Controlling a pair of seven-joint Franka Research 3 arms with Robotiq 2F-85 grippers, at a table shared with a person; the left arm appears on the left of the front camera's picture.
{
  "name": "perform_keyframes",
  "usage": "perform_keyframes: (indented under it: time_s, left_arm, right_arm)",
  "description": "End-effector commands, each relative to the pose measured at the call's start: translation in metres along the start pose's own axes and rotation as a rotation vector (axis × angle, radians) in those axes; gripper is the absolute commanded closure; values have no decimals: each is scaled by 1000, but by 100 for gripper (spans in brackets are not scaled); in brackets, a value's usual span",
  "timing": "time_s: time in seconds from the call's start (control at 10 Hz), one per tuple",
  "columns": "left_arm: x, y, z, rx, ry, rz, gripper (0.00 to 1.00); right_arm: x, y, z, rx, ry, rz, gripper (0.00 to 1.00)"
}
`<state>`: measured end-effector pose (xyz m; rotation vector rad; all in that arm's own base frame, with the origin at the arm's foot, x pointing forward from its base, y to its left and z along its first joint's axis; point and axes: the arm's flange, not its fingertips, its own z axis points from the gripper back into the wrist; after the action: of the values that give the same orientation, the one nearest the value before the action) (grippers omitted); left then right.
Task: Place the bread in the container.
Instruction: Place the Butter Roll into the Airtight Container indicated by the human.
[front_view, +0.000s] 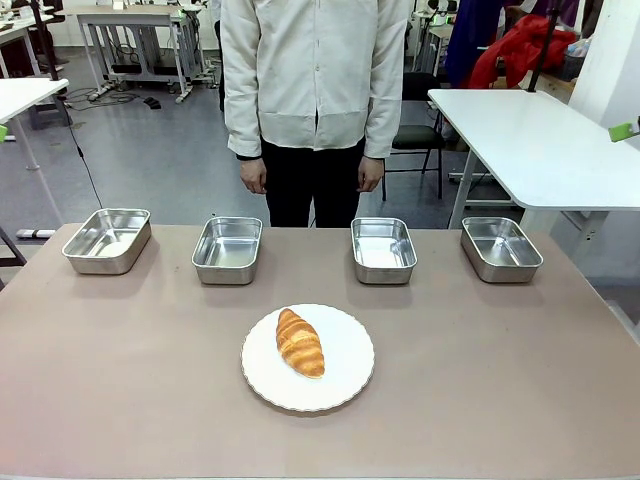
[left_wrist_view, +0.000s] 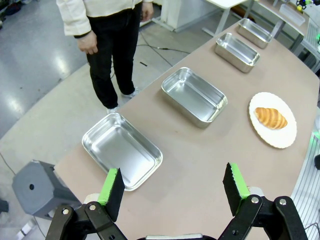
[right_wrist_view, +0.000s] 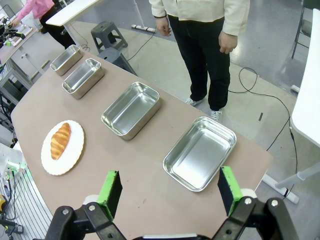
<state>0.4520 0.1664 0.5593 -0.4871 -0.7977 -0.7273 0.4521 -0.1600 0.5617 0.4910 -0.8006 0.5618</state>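
Wrist views: left jaws, right jaws wide; front: bread on plate.

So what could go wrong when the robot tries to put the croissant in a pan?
The croissant looks soft and glossy, so the open left gripper or right gripper might squash it or let it slip. The plate under it could slide if nudged. All four pans look alike, so the robot may pick the wrong one.
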Motion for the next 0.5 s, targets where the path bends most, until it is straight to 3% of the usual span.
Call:
perform_keyframes:
  time_s: [0.0,0.4]
  left_arm:
    - [1,0,0,-3,-4,-4,0]
    - [1,0,0,-3,-4,-4,0]
  right_arm:
    - [1,0,-1,7,-13,6,0]
    - [1,0,-1,7,-13,6,0]
